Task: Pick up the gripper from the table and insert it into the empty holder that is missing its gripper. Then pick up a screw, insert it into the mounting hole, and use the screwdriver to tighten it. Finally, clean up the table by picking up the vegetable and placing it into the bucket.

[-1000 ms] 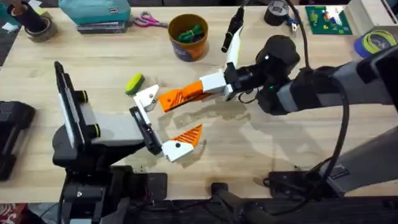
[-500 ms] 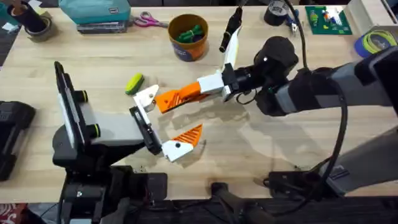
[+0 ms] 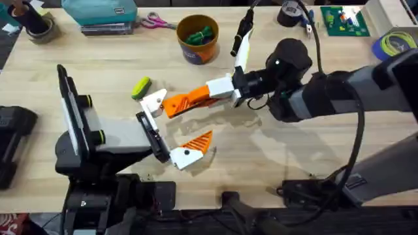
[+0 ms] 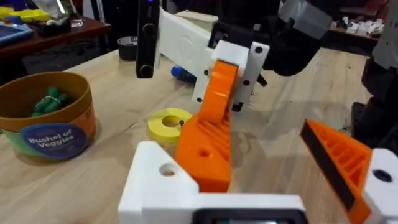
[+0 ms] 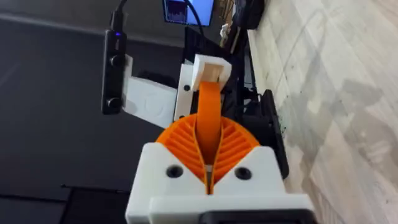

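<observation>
Overhead shot: the right gripper [image 3: 196, 99] is pinching the loose orange finger [image 3: 185, 102], its tip touching the bare white holder [image 3: 153, 101] on the left gripper [image 3: 171, 127]. That one's spread wide, with just one orange pad [image 3: 198, 141]. Yellow-green vegetable [image 3: 140, 87] lies just beside the holder; the bucket [image 3: 198, 38] sits further back on the table [image 3: 261, 150].

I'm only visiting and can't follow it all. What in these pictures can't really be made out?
- Whether the gripper is seated in the holder: the overhead view is too small, and in the left wrist view the holder covers part of the orange piece.
- The bucket bottom: green pieces cover it.
- Screws: too small to find overhead.
</observation>
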You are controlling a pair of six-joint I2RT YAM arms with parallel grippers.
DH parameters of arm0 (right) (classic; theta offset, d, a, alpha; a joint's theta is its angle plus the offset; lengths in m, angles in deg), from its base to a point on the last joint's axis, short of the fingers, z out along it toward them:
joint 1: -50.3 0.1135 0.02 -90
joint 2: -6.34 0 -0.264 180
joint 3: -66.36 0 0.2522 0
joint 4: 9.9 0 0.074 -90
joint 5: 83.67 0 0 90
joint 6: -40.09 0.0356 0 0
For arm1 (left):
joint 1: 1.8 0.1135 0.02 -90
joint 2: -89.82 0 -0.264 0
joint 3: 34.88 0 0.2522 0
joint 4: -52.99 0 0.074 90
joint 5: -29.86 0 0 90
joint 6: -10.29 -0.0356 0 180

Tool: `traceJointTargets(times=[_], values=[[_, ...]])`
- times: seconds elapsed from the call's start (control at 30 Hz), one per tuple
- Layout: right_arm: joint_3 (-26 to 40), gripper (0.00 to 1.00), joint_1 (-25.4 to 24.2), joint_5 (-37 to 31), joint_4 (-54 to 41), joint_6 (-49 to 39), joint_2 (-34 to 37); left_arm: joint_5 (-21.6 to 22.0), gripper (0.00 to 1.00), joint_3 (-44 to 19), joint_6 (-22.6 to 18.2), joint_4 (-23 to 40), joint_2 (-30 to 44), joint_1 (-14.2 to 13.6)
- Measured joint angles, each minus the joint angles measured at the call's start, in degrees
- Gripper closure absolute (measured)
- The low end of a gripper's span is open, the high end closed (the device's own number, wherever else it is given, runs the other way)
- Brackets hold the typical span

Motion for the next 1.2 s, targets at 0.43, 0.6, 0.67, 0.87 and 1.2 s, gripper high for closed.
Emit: traceJointTargets(times=[0.43, 0.6, 0.67, 0.87, 1.2], values=[[0.0, 0.993, 1.1, -1.7, 0.0, 0.5, 0.0, 0.0, 0.016, 0.0, 0.0, 0.0, 0.0, 0.0], [0.0, 0.993, 1.1, -1.9, -1.1, 0.7, 0.0, 0.1, 0.016, 0.0, 0.4, 0.0, 0.0, 0.0], [0.0, 0.993, 1.2, -1.9, -1.2, 0.7, 0.0, 0.1, 0.015, 0.0, 0.6, 0.0, 0.0, 0.0], [1.1, 0.993, 1.5, -2.0, -1.4, 0.9, 0.9, 0.4, 0.016, 0.0, 0.7, 0.0, 0.0, 0.0], [5.9, 0.993, 2.1, -1.3, -2.6, 2.2, 4.3, 0.3, 0.015, 0.0, 1.0, 0.0, 0.0, 0.0]])
